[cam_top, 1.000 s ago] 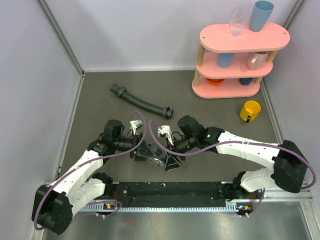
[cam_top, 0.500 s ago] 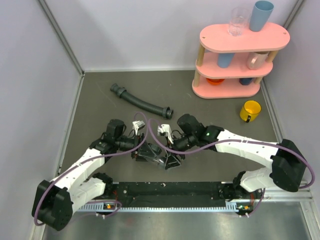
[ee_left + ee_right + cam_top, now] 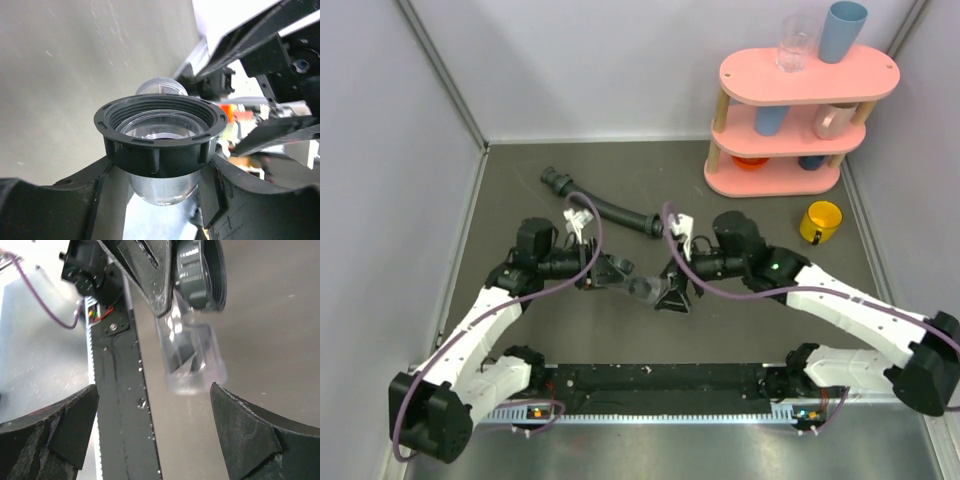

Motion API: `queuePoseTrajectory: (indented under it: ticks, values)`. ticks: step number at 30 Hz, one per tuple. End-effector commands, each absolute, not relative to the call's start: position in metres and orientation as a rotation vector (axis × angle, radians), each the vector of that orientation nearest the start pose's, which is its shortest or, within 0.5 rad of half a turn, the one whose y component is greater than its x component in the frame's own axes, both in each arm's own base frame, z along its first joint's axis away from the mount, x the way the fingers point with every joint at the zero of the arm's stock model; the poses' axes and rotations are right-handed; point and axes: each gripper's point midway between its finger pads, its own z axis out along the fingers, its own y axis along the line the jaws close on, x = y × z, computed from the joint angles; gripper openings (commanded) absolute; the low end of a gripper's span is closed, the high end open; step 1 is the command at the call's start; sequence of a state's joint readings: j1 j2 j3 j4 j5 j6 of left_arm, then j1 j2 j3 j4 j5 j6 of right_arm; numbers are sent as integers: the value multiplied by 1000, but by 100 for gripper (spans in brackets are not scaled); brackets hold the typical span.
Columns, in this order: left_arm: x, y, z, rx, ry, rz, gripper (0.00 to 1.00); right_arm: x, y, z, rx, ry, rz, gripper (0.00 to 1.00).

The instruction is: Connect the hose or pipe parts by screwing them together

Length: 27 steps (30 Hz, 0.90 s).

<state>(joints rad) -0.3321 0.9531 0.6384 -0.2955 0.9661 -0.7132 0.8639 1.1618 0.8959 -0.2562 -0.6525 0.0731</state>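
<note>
The long black ribbed hose (image 3: 605, 207) lies on the grey table behind both arms, untouched. My left gripper (image 3: 620, 277) is shut on a clear elbow fitting (image 3: 646, 290) with a black threaded ring nut (image 3: 160, 131). In the left wrist view the fingers (image 3: 55, 210) press the clear body (image 3: 160, 186) just below the nut, whose open threads face up. My right gripper (image 3: 672, 296) is open right beside the fitting. In the right wrist view its wide jaws (image 3: 155, 440) stand apart from the clear pipe end (image 3: 192, 365) and ring nut (image 3: 200, 275), touching neither.
A pink three-tier shelf (image 3: 800, 120) with cups and a glass stands at the back right. A yellow mug (image 3: 821, 221) sits on the table in front of it. A black toothed rail (image 3: 660, 385) runs along the near edge, and grey walls close in left and right.
My right gripper has opened and let go of the fitting, and its arm has swung back and to the right. The left arm has shifted away from me with the fitting held.
</note>
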Motion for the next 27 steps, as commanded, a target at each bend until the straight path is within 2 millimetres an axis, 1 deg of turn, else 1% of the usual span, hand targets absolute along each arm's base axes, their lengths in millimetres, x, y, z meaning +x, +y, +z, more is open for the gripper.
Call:
queuePoseTrajectory:
  ticks: [1, 2, 3, 4, 5, 6, 7, 8, 9, 10, 11, 12, 13, 14, 15, 16, 17, 18, 19, 23, 24, 25, 27]
  values:
    - [201, -202, 208, 162, 2221, -1359, 0, 168, 309, 230, -1031, 1834, 1083, 92]
    - [205, -198, 207, 145, 2217, -1322, 0, 188, 305, 229, -969, 1850, 983, 93]
    - [210, -190, 205, 127, 2223, -1262, 0, 199, 305, 230, -947, 1853, 929, 93]
    - [223, -176, 196, 57, 2240, -1112, 0, 211, 305, 228, -924, 1863, 872, 93]
    - [228, -163, 193, 25, 2239, -999, 0, 235, 305, 227, -883, 1877, 760, 93]
    - [227, -148, 186, -9, 2283, -876, 0, 248, 306, 222, -872, 1891, 703, 93]
    - [240, -121, 179, -107, 2275, -668, 0, 259, 308, 219, -868, 1903, 656, 93]
    - [240, -110, 183, -127, 2253, -598, 0, 274, 311, 227, -865, 1882, 605, 93]
    - [240, -99, 184, -146, 2241, -530, 0, 286, 318, 202, -921, 1921, 550, 93]
    - [238, -93, 185, -160, 2233, -493, 0, 295, 321, 196, -937, 1932, 521, 93]
    - [237, -87, 192, -171, 2190, -466, 0, 309, 325, 196, -944, 1929, 483, 93]
    - [235, -85, 193, -169, 2177, -461, 0, 321, 329, 169, -965, 1992, 442, 92]
    - [231, -85, 196, -164, 2168, -463, 0, 333, 328, 158, -958, 2026, 411, 91]
    - [228, -82, 202, -160, 2140, -456, 0, 344, 331, 163, -955, 2031, 389, 90]
    - [226, -80, 203, -162, 2136, -450, 0, 349, 334, 157, -968, 2045, 382, 90]
    - [224, -79, 204, -166, 2130, -443, 0, 357, 334, 135, -989, 2090, 365, 89]
    - [222, -78, 207, -167, 2115, -446, 0, 365, 339, 140, -1001, 2071, 372, 89]
    - [220, -80, 208, -157, 2111, -461, 0, 372, 340, 135, -1002, 2079, 357, 89]
    - [219, -81, 211, -154, 2093, -470, 0, 383, 341, 129, -998, 2088, 338, 89]
    - [219, -84, 210, -143, 2085, -495, 0, 405, 339, 113, -1014, 2106, 289, 90]
    - [218, -86, 210, -134, 2087, -506, 0, 407, 340, 111, -1023, 2106, 291, 90]
    - [217, -87, 211, -130, 2082, -510, 0, 409, 343, 104, -1055, 2105, 298, 90]
    - [217, -88, 211, -125, 2079, -518, 0, 408, 346, 97, -1095, 2109, 310, 89]
